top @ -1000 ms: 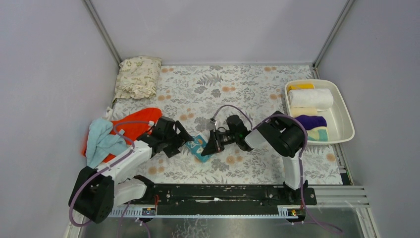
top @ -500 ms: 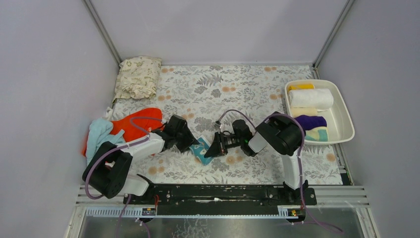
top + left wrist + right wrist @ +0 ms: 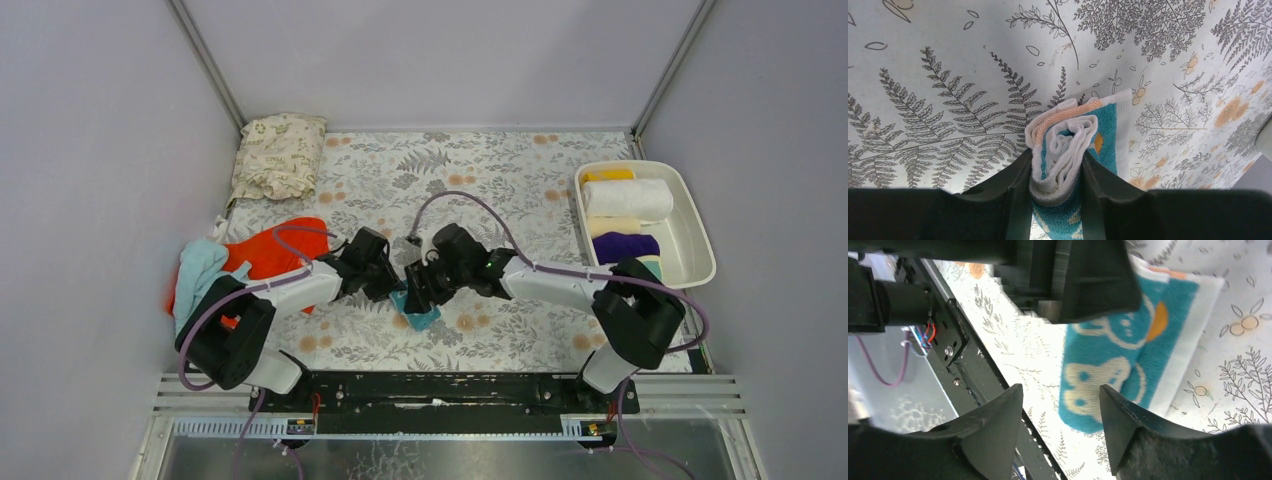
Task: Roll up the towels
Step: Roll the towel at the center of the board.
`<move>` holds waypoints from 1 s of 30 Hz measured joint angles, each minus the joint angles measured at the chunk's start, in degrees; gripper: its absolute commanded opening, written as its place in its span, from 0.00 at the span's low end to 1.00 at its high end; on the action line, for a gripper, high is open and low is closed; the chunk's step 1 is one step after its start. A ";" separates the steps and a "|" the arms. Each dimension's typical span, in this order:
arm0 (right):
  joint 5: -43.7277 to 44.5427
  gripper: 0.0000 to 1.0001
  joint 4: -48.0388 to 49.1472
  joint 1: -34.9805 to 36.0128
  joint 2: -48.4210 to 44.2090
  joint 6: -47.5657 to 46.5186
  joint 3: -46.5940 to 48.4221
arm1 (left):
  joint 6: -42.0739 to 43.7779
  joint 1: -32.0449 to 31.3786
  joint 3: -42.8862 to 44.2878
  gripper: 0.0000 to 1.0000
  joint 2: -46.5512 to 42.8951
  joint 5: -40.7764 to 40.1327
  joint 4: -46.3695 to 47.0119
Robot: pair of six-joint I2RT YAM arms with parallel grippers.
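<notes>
A teal towel with printed pictures point(image 3: 420, 312) lies rolled on the floral mat between both arms. My left gripper point(image 3: 1055, 175) is shut on one end of the roll point(image 3: 1063, 142), whose white spiral layers bulge between the fingers. In the top view the left gripper point(image 3: 392, 288) comes in from the left. My right gripper point(image 3: 1060, 389) hangs open just over the roll's other end point(image 3: 1098, 372) and holds nothing; from above it point(image 3: 418, 290) crowds the same spot. An orange-red towel point(image 3: 272, 252) and a light blue towel point(image 3: 200, 272) lie heaped at the left.
A white tray point(image 3: 702, 245) at the right holds rolled yellow point(image 3: 608, 175), white point(image 3: 628, 198), cream point(image 3: 612, 225) and purple point(image 3: 627, 245) towels. A beige leaf-printed cushion point(image 3: 280, 155) sits at the back left. The black base rail point(image 3: 450, 392) runs along the near edge.
The left gripper moved right and closed on the teal roll's end. The right gripper opened, let the roll go, and rose a little above it.
</notes>
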 measured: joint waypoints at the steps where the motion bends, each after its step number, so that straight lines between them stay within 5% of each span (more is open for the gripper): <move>1: 3.82 0.67 -3.23 2.23 -1.09 -2.01 2.16 | 0.07 -0.24 0.33 0.30 0.04 -0.42 -0.55; 13: 36.57 0.64 -17.66 20.13 0.63 -11.10 11.47 | 0.15 -1.38 2.45 0.32 0.98 -2.38 -3.65; 20: 45.53 0.42 -17.49 23.61 6.38 -11.47 11.56 | 0.11 -1.53 2.45 0.37 1.20 -2.56 -3.80; 30: 43.87 0.16 -9.73 22.62 5.01 -10.19 5.77 | -0.44 -1.70 1.57 0.74 -2.14 -3.39 -5.86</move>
